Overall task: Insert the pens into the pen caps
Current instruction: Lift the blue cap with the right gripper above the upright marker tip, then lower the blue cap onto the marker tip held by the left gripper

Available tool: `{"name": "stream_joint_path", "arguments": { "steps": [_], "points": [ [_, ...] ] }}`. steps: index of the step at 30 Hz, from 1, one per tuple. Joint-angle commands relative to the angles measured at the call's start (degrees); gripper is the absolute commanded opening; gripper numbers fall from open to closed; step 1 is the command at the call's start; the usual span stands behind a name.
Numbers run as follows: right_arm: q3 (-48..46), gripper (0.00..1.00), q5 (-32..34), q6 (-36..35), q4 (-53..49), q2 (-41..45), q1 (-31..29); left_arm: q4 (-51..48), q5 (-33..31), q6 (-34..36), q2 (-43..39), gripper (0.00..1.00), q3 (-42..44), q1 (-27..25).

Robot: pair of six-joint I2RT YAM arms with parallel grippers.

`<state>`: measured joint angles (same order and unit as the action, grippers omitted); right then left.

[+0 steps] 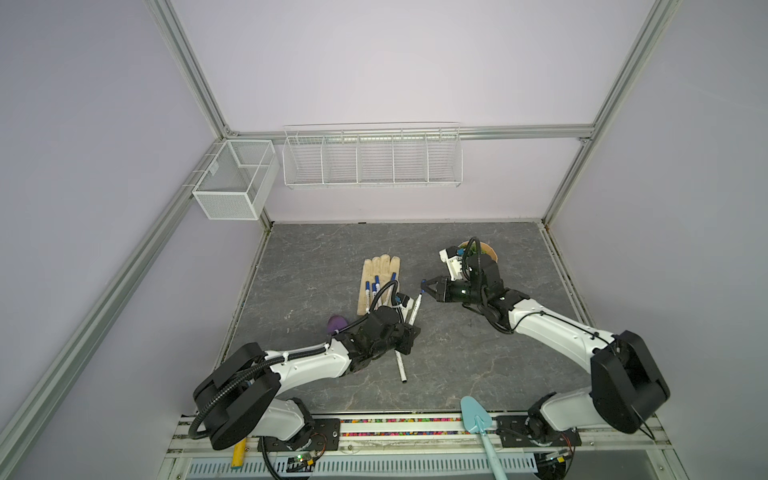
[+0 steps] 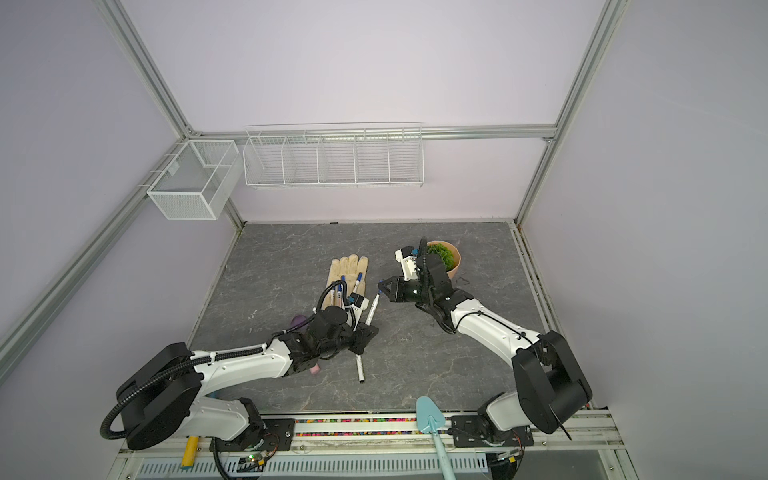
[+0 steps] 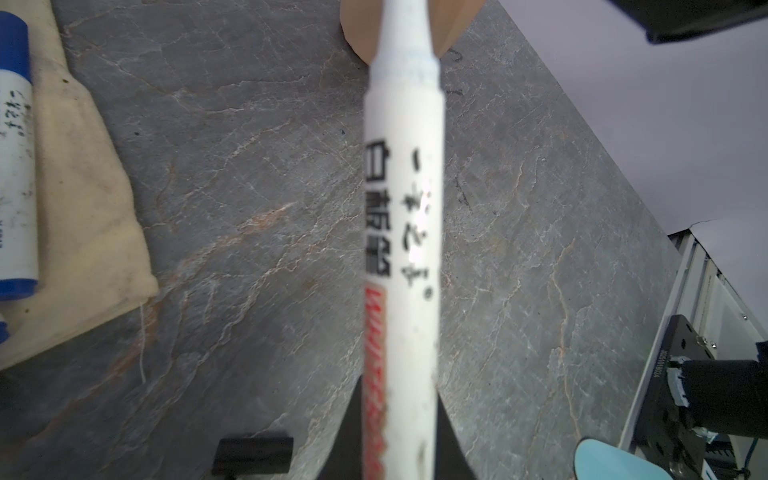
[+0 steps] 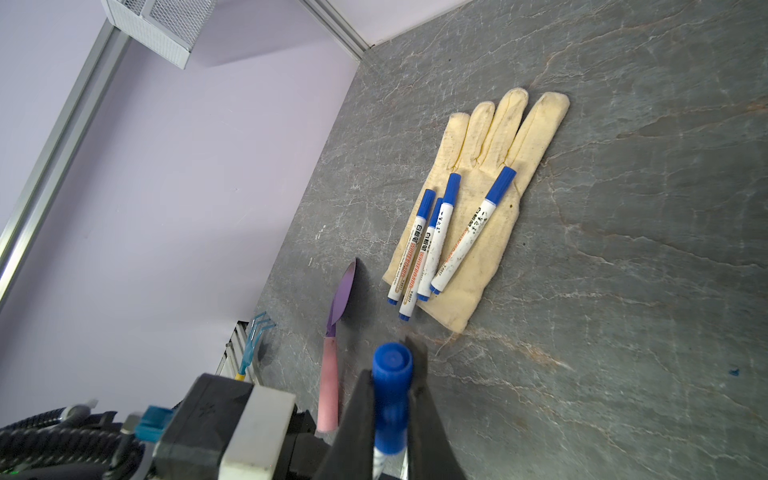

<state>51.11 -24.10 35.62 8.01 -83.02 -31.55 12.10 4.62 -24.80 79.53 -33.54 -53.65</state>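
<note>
Pens, six in all, sit on or above the grey table (image 1: 478, 365), the biggest thing in both top views. On the back wall hang a long wire rack (image 1: 374, 166) and, in the corner beside it, a mesh basket (image 1: 230, 187). The left arm (image 1: 307, 365) and right arm (image 1: 552, 328) reach in from the near edge. A cream glove (image 4: 490, 137) lies flat near the table's middle, and a tan pot (image 2: 454, 266) with a green plant stands behind the right arm's wrist. A trowel (image 4: 345, 291) with a purple blade and pink handle lies near the glove's cuff, mostly hidden under the left arm in both top views. A teal scoop (image 1: 473, 411) rests at the table's near edge. Four capped pens (image 4: 436, 245) lie on the glove's palm, blue-capped ends toward its fingers, three touching or crossing and the fourth a little apart. A fifth pen (image 1: 401, 369), white along its visible length, lies on the bare table partly under the left gripper (image 1: 409, 332). That gripper is clenched on the sixth pen (image 3: 401, 249), held off the table with its narrow end pointing at the right gripper (image 4: 390, 365). The right gripper is clamped on a blue cap (image 4: 388, 407), off the table and to the right of the glove in both top views. Pen tip and cap are very near each other; whether the tip is inside cannot be told. A short black cap (image 3: 251, 455) lies on the table close by the left gripper.
</note>
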Motion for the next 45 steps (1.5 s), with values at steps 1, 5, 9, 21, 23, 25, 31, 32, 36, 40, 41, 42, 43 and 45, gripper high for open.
{"name": "stream_joint_path", "arguments": {
  "steps": [1,5,9,21,23,25,31,32,36,40,41,42,43,45],
  "points": [
    [1.2,0.09,-0.9,0.2,0.2,-0.7,-0.3,0.2,0.1,0.9,-0.3,0.0,-1.0,-0.3],
    [1.0,0.09,-1.3,-0.1,-0.1,-1.1,-0.9,0.3,0.3,0.9,-0.2,0.0,-1.0,-0.2],
    [0.7,0.09,-1.7,-0.4,-0.2,-1.2,-1.6,0.2,0.2,0.9,-0.1,0.0,-1.1,-0.2],
    [-2.7,0.08,-2.8,-1.7,-2.9,1.6,-2.4,0.5,-0.2,0.9,-0.9,0.0,-0.8,-0.2],
    [-3.0,0.08,-3.4,-1.8,-3.1,1.9,-2.3,1.2,0.2,1.2,-1.3,0.0,-1.0,-0.2],
    [-3.3,0.08,-4.7,-1.8,-3.0,2.2,-2.3,2.8,1.3,2.4,-1.8,0.0,-1.3,-0.3],
    [-2.9,0.08,-11.4,-2.0,-3.2,2.8,-1.5,8.7,0.8,-0.5,-2.9,0.0,-3.0,-0.1],
    [-3.0,0.08,-12.8,-2.2,-3.5,3.1,-1.5,10.8,0.9,-0.8,-2.7,0.0,-2.8,-0.1],
    [-2.9,0.08,-17.0,-4.7,-6.6,4.5,-1.5,12.0,1.9,-1.3,-1.5,0.0,-4.1,-0.1],
    [-1.9,0.08,-19.6,-9.1,-13.3,6.6,-1.5,12.6,2.4,-1.7,-0.6,0.0,-4.3,0.0],
    [-1.8,0.08,-20.3,-9.9,-14.8,7.1,-1.6,12.6,2.4,-1.9,-0.4,0.0,-4.4,0.0],
    [-1.8,0.08,-20.9,-10.6,-16.1,7.7,-1.6,12.6,2.4,-1.9,-0.4,0.0,-4.4,0.0],
    [-1.9,0.08,-21.2,-11.1,-17.2,8.2,-1.5,12.6,2.4,-1.9,-0.4,0.0,-4.4,0.1],
    [-2.3,0.08,-21.1,-12.0,-19.3,9.3,-1.5,12.8,2.3,-2.1,-0.5,0.0,-4.4,0.2]
  ]
}}
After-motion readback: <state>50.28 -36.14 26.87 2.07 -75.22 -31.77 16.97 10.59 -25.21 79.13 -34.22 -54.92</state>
